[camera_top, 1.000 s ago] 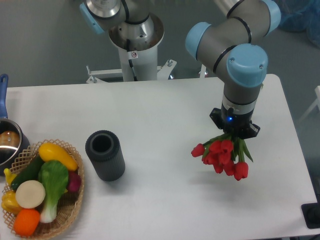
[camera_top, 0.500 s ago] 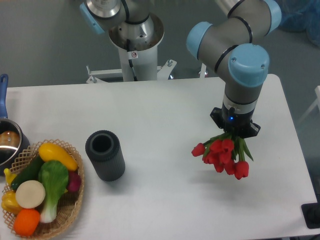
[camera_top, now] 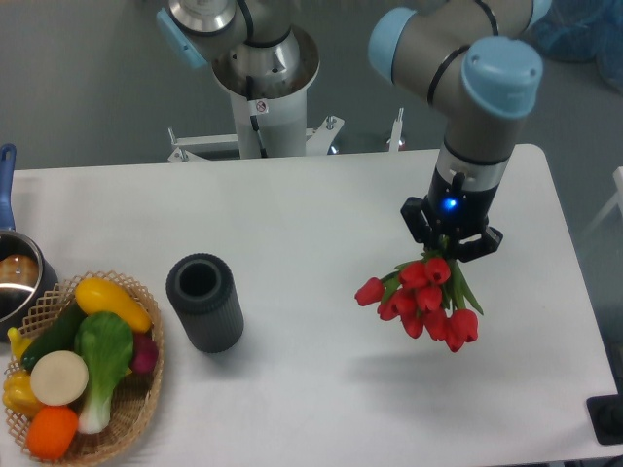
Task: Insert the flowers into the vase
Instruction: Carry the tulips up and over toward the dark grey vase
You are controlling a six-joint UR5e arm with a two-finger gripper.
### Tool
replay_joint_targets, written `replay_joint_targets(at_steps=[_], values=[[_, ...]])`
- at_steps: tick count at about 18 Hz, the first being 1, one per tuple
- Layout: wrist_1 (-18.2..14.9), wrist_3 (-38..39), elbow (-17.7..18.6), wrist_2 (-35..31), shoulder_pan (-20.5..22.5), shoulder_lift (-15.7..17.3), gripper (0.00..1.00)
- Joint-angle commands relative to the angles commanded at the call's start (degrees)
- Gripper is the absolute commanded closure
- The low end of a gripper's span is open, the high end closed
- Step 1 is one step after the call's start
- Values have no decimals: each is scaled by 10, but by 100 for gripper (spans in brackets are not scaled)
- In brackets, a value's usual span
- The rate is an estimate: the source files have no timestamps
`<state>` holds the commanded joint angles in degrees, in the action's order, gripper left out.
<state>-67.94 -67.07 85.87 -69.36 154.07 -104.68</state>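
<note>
A white table (camera_top: 311, 204) fills most of the frame, with grey floor behind it along the top edge and down the right side, and a dark corner of something at the lower right. At the top centre a white pedestal (camera_top: 263, 107) stands behind the table, carrying a small red-and-white sticker too small to read. The arm (camera_top: 467, 68), grey with pale blue caps, comes down from the upper right, a blue light glowing on its wrist. At lower left a woven basket (camera_top: 146, 389) holds toy vegetables (camera_top: 83, 365), yellow, green, white and orange, and just above it at the left edge sits a shiny metal pot (camera_top: 15, 282) with a blue handle. The vase (camera_top: 204, 302), dark grey and ribbed, stands upright left of centre, its round mouth open, just right of the basket. Well apart from it, right of centre, the gripper (camera_top: 450, 245) is clamped on the green stems of the flowers (camera_top: 421, 300), whose red buds hang below it above the table, casting a shadow beneath
</note>
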Motion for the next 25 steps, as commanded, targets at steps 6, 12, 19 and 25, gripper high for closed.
replay_joint_targets(at_steps=[6,12,19,25], values=[[27,38,15,162,-5,15,100],[60,46,38,346,-5,26,100],[99,62,37,417,-8,36,99],[106,69,42,504,0,39,99]])
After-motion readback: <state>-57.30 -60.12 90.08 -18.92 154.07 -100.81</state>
